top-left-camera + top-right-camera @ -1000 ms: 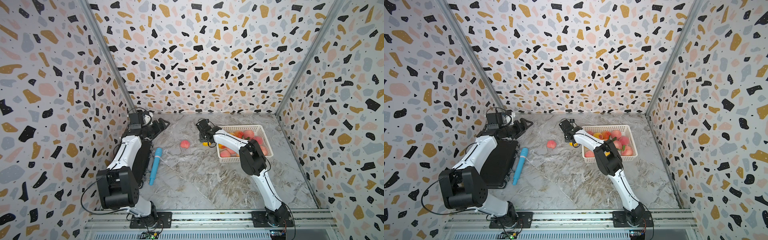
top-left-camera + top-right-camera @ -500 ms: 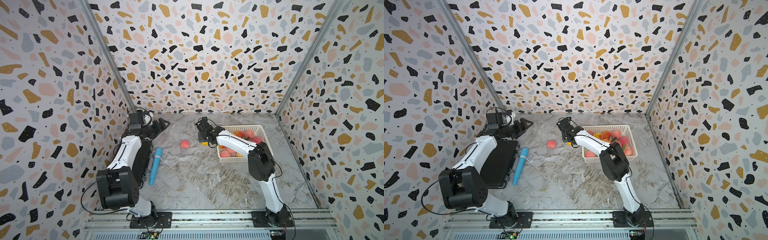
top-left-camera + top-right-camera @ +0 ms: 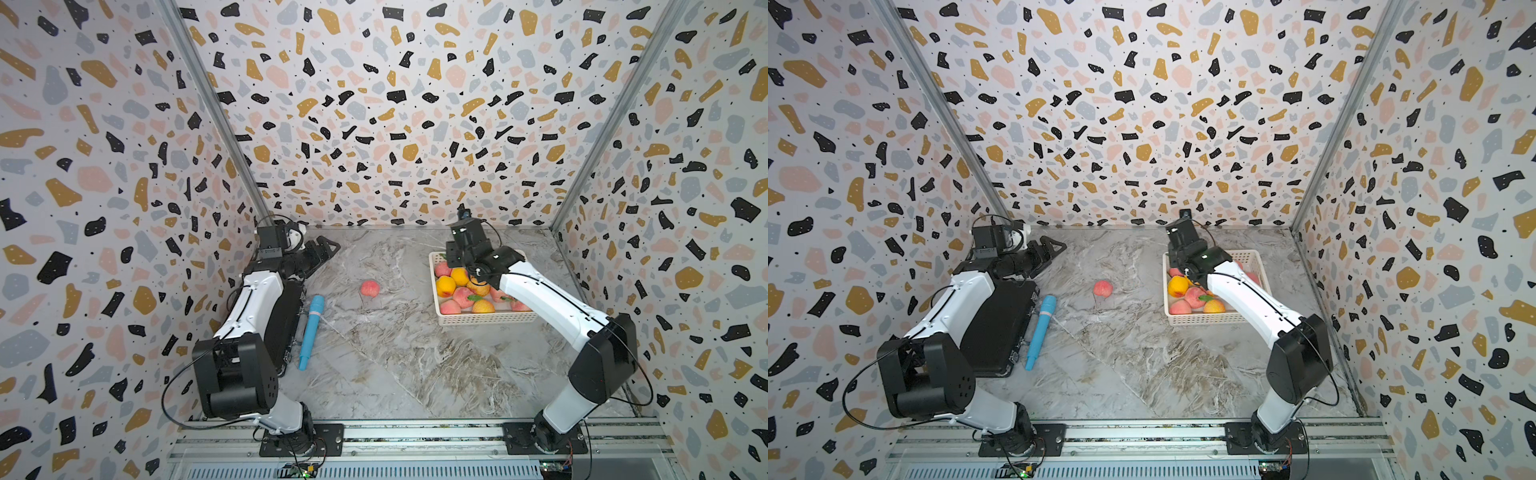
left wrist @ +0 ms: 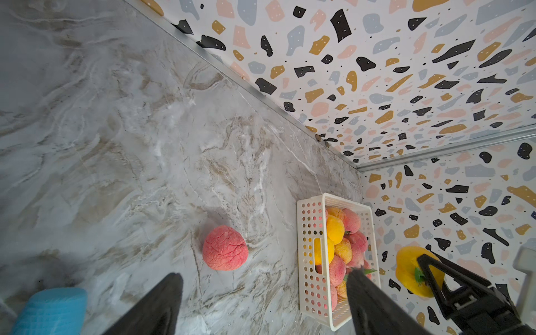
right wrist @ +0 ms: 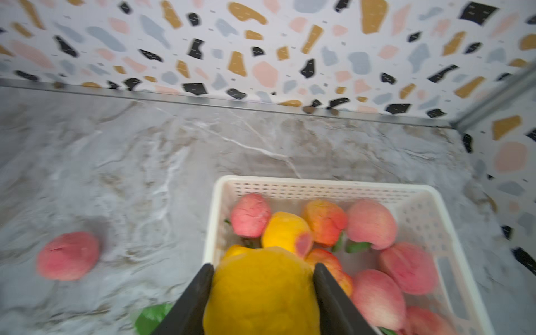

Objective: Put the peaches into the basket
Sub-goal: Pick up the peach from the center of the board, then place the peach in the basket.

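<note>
The right hand [image 5: 262, 271] is gripping a yellow peach [image 5: 261, 293] between its two fingers, hovering over the rim of the white basket [image 5: 319, 183] on the side facing a lone pink peach [image 3: 369, 288]. Other peaches [image 3: 463, 297], pink and orange, are lying inside the basket. It is sitting on the bench [image 3: 395, 353] at 3 o'clock from the pink peach. The left hand [image 3: 330, 248] is holding nothing, jaws standing wide apart, at 10 o'clock from that peach. A blue cylinder [image 3: 311, 330] is lying at 8 o'clock from it, just beside a black box [image 3: 996, 328].
</note>
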